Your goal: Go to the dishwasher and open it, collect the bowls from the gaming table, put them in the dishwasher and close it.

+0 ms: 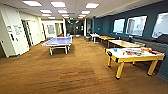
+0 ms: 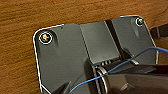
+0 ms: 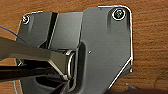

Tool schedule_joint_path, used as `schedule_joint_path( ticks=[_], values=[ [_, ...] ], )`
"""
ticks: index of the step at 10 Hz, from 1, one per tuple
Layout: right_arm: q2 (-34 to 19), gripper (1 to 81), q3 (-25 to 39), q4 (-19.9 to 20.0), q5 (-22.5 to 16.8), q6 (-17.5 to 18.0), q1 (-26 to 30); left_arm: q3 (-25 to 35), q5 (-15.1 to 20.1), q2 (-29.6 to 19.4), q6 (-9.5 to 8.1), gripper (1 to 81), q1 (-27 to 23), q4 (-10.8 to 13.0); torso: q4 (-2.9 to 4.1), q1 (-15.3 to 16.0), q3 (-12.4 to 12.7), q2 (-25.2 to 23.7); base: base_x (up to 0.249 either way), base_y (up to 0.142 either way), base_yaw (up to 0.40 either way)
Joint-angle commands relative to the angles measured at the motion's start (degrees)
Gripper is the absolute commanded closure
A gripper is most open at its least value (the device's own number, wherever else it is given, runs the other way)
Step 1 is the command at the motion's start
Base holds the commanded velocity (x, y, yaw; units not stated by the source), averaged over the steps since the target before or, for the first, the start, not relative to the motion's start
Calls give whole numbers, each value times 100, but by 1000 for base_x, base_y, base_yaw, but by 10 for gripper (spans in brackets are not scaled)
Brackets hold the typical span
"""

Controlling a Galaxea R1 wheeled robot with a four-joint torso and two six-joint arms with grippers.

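Jaws, left: state cannot be told; hidden behind the dark wrist plate above brown carpet.
Jaws, right: state cannot be told either; same dark plate over the same carpet.
Gaming table: yellow frame and legs, pale playing surface, standing on the carpet at the right of the head view, near the dark teal wall.
Bowls: small bright spots on that tabletop; one blue bowl near the left end, orange bowls toward the middle and right; shapes too blurred to tell more.
Other clutter: mixed coloured items beside the bowls, not identifiable.
Ping-pong table: blue-grey top, well apart, left of centre.
Long tables: in a row behind the gaming table, along the wall.
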Motion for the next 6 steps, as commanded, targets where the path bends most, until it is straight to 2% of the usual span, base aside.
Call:
schedule_joint_path(
  ticks=[1, 6],
  values=[
    [-7, 10, -2, 2, -262, -15, 274, 16, 284, 11, 22, 10, -319, 35, 0, 0, 0, 0, 198, 0, 0],
    [-7, 10, -20, 11, -262, -6, 265, 34, 284, 11, 22, 10, -311, 43, 0, 2, 0, 0, 219, 0, 0]
  ],
)
